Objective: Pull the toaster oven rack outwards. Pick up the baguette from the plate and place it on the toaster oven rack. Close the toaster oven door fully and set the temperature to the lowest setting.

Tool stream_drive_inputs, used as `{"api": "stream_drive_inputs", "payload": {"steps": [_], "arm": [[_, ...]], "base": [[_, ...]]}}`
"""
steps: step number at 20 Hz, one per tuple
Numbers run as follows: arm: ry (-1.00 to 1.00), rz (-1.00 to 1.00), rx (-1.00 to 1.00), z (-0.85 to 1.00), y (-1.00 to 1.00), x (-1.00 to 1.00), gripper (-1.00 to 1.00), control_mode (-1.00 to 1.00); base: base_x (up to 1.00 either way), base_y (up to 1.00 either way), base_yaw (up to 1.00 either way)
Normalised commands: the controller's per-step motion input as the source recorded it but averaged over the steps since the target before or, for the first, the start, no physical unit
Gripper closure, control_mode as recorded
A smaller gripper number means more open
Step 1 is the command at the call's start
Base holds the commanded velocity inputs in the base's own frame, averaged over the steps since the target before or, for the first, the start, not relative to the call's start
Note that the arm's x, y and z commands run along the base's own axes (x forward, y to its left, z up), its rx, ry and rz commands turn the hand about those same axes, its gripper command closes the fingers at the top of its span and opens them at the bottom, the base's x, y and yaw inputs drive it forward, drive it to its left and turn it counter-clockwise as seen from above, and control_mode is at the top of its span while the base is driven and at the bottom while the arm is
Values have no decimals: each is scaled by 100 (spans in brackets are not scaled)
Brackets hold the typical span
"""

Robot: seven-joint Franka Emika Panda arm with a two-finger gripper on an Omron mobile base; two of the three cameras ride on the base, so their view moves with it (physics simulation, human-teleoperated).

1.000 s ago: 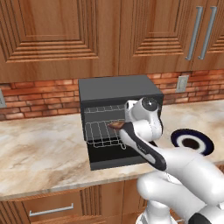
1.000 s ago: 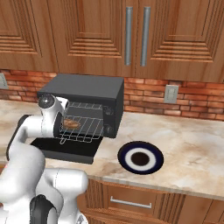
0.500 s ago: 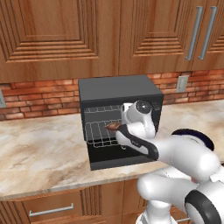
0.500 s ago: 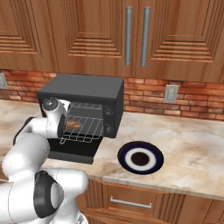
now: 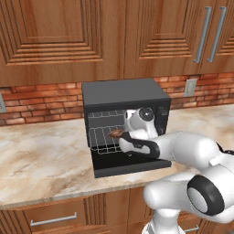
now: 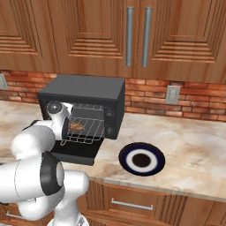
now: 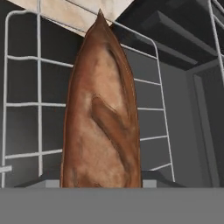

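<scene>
The dark toaster oven (image 5: 123,91) (image 6: 84,88) stands on the counter with its door (image 5: 123,163) (image 6: 79,152) folded down flat. The silver wire rack (image 5: 100,139) (image 6: 90,130) (image 7: 22,105) is slid out over the door. My gripper (image 5: 122,135) (image 6: 70,126) sits at the oven mouth, shut on the brown baguette (image 5: 116,134) (image 6: 76,126) (image 7: 103,122), which hangs just above the rack wires. In the hand view the fingertips show on either side of the loaf. The navy-rimmed plate (image 6: 141,159) lies bare on the counter, right of the oven.
Knobs sit on the control strip (image 6: 110,119) (image 5: 162,114) at the oven's right side. Wooden cabinets (image 6: 132,31) hang above, with a brick wall and an outlet (image 6: 172,93) behind. My arm's white links (image 5: 192,151) cross in front of the oven's right half.
The arm's elbow has swung up and forward in front of the oven. The hand has edged slightly left and lower over the rack, with the baguette in it.
</scene>
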Motion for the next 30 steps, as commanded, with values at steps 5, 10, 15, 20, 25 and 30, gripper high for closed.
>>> {"api": "stream_drive_inputs", "payload": {"steps": [5, 10, 15, 20, 25, 30], "arm": [[0, 1, -1, -24, 4, 22, 100, -100], [0, 1, -1, -23, 5, 22, 100, -100], [0, 1, -1, -23, 4, 25, 100, -100], [0, 1, -2, -17, 10, 19, 100, -100], [0, 0, -4, -11, 21, 7, -100, -100], [-2, 0, -1, -1, 7, 0, -100, -100]], "base": [[0, 0, 0], [0, 0, 0], [0, 0, 0], [0, 0, 0], [0, 0, 0], [0, 0, 0]]}}
